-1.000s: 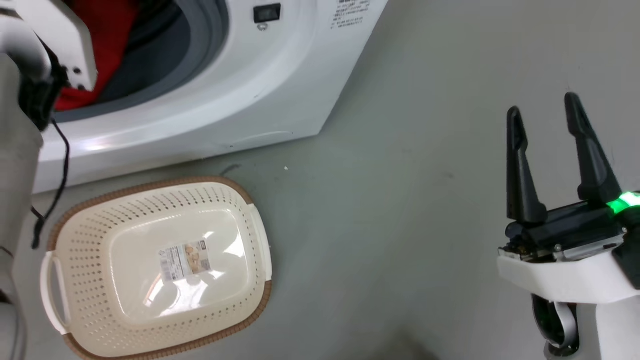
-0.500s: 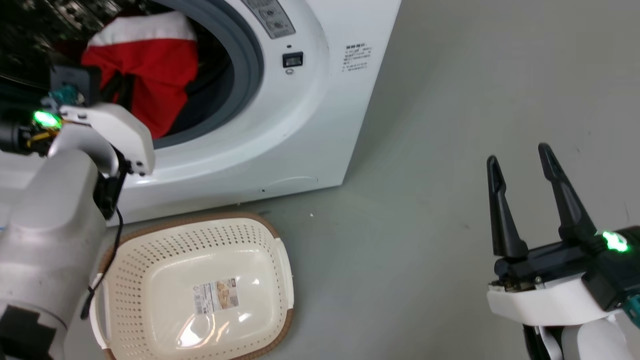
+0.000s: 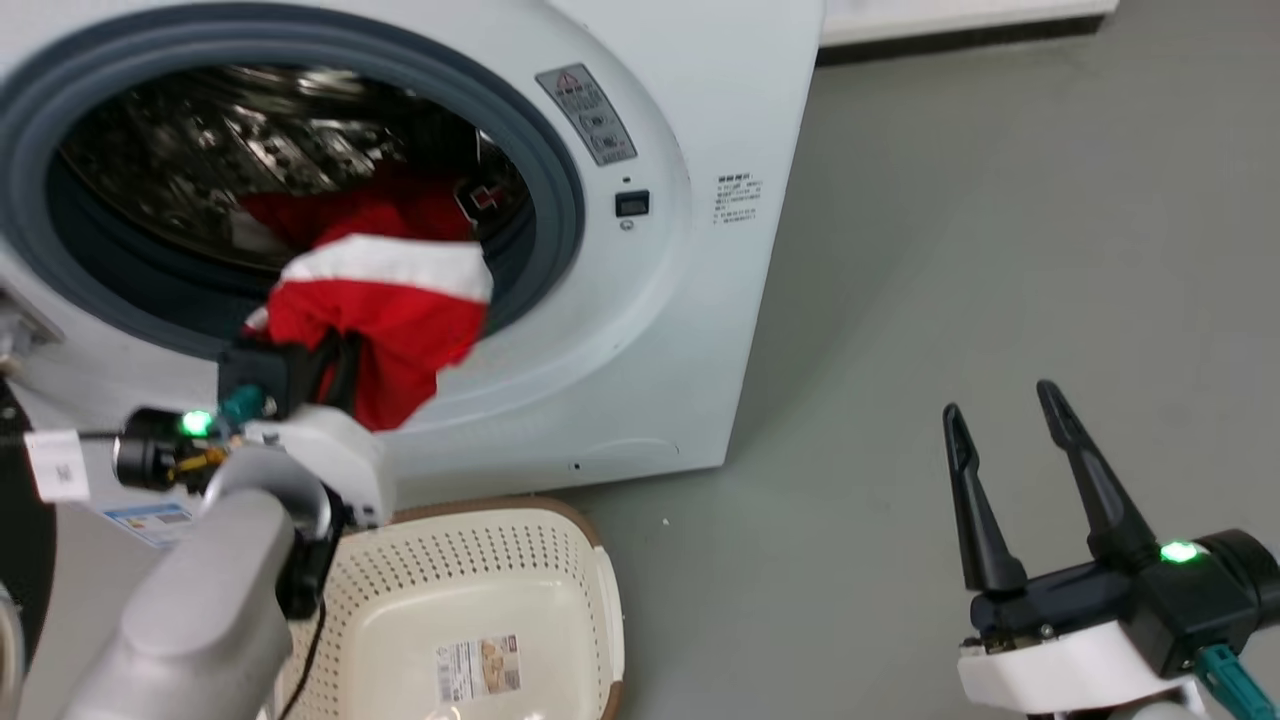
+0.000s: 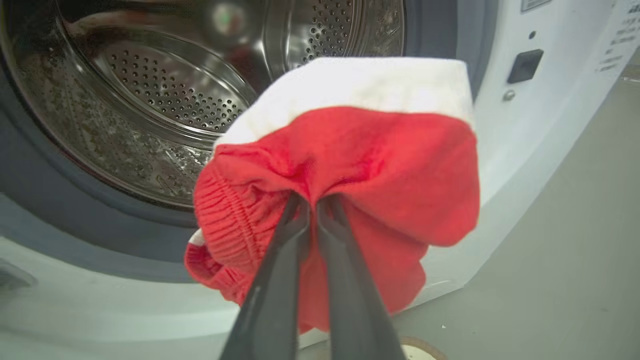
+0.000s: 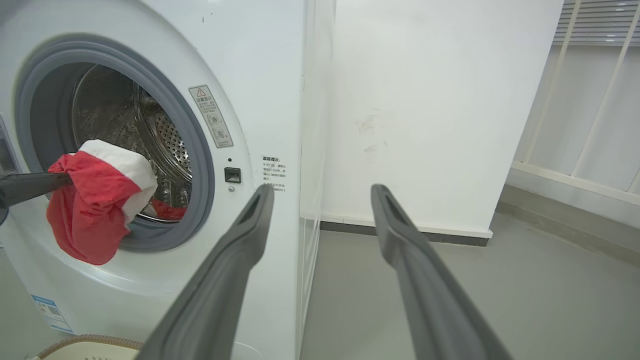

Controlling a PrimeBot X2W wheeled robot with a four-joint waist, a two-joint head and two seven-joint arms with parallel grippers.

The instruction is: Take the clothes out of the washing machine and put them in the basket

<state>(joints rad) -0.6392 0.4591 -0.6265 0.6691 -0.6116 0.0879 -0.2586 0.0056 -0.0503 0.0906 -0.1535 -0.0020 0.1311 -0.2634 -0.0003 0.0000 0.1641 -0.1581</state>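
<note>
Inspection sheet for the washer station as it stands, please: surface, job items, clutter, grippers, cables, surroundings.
Surface: smooth grey floor.
Job's things: washing machine open; red garment with white band hangs in front of the drum mouth; second red garment lies inside the drum; basket on the floor below the opening, holding just a paper label.
Clutter: nothing seen.
Grippers: left gripper shut on the banded garment; right gripper open, holding nothing.
Cables: black cable hangs along the left forearm.
Surroundings: white wall beside the machine; pale railing beyond.

Grey floor (image 5: 450, 280), white wall (image 5: 430, 100), dark skirting (image 5: 400, 235).
</note>
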